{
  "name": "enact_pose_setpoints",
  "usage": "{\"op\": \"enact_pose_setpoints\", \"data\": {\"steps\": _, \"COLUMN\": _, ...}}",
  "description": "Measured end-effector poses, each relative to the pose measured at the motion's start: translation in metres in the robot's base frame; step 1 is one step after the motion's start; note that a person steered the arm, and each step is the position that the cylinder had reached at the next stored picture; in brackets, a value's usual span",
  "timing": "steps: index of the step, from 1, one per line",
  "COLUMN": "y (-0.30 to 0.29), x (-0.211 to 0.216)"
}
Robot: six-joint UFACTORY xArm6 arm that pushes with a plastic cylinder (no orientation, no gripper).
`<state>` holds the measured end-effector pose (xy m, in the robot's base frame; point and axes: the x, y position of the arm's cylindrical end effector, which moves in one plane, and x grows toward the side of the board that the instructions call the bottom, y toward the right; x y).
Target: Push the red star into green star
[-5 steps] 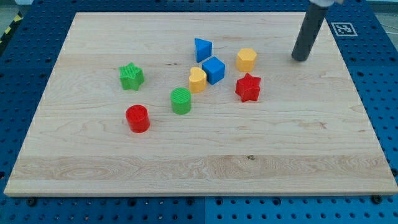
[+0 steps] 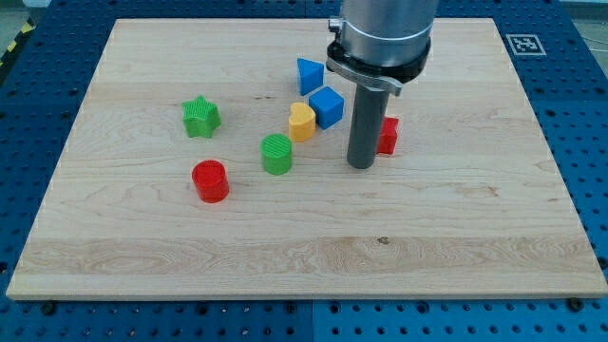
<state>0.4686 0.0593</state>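
Observation:
The red star (image 2: 388, 136) lies right of the board's middle, mostly hidden behind my rod; only its right part shows. My tip (image 2: 360, 165) rests on the board just left of and below the red star, close against it. The green star (image 2: 200, 117) lies far off at the view's left. Between them sit a green cylinder (image 2: 276, 154) and a yellow heart-shaped block (image 2: 302, 122).
A blue cube (image 2: 327, 105) and a blue triangular block (image 2: 309, 74) lie above the tip, beside the arm's body. A red cylinder (image 2: 210, 180) lies at lower left. The yellow block seen earlier is hidden behind the arm. The wooden board (image 2: 304, 256) sits on a blue pegboard.
My rod has moved from the board's upper right down and left to the red star's left side. The arm's body now covers the yellow block. The blocks have not visibly shifted.

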Motion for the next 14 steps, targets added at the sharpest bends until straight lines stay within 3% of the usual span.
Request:
{"op": "enact_pose_setpoints", "data": {"steps": 2, "y": 0.010, "x": 0.077}}
{"op": "enact_pose_setpoints", "data": {"steps": 3, "y": 0.022, "x": 0.077}}
{"op": "enact_pose_setpoints", "data": {"steps": 6, "y": 0.053, "x": -0.002}}
{"op": "enact_pose_setpoints", "data": {"steps": 9, "y": 0.056, "x": -0.015}}
{"op": "enact_pose_setpoints", "data": {"steps": 11, "y": 0.055, "x": -0.060}}
{"op": "enact_pose_setpoints", "data": {"steps": 14, "y": 0.035, "x": -0.064}}
